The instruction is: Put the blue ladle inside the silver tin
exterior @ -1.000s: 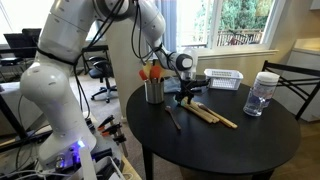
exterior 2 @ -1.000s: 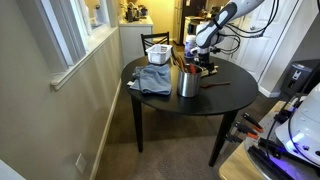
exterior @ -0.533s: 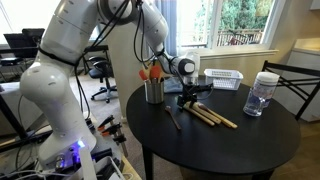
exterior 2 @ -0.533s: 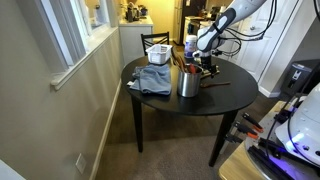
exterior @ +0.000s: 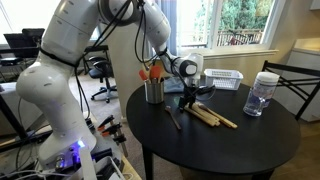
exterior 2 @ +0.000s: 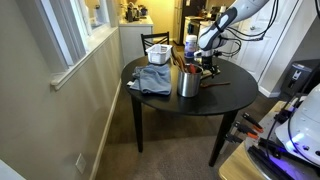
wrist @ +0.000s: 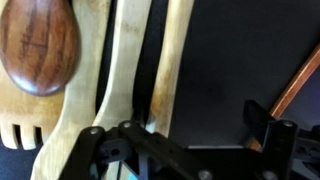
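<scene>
Your gripper [exterior: 187, 98] hangs low over the round black table [exterior: 230, 145]. It is just beside the silver tin [exterior: 154, 91], on the side of the tin that faces the clear plastic jar [exterior: 262, 94]. In the wrist view its fingers [wrist: 106, 150] stand spread with nothing pinched. Two pale handles of the wooden spatulas [wrist: 120, 70] run up from behind one finger, and a dark brown spoon head [wrist: 38, 45] lies off to one side. A thin reddish-brown handle [wrist: 298, 85] crosses the bare tabletop past the other finger.

You can see the tin upright near the table's edge in both exterior views, with orange-red utensils [exterior: 150, 72] sticking out of its top. The spatulas [exterior: 212, 114] lie flat on the table, fanning away from the tin under and beyond the gripper. A thin dark-handled utensil [exterior: 174, 118] lies near the foot of the tin, pointing away from it toward the table's rim. A white slatted basket [exterior: 226, 78] sits farther from the tin than the gripper, toward the window. In an exterior view a blue-grey cloth [exterior 2: 152, 78] lies beside the tin [exterior 2: 188, 82], on the side away from the gripper [exterior 2: 207, 68].

I cannot make out the blue ladle in any view, so I cannot tell you where it lies.
</scene>
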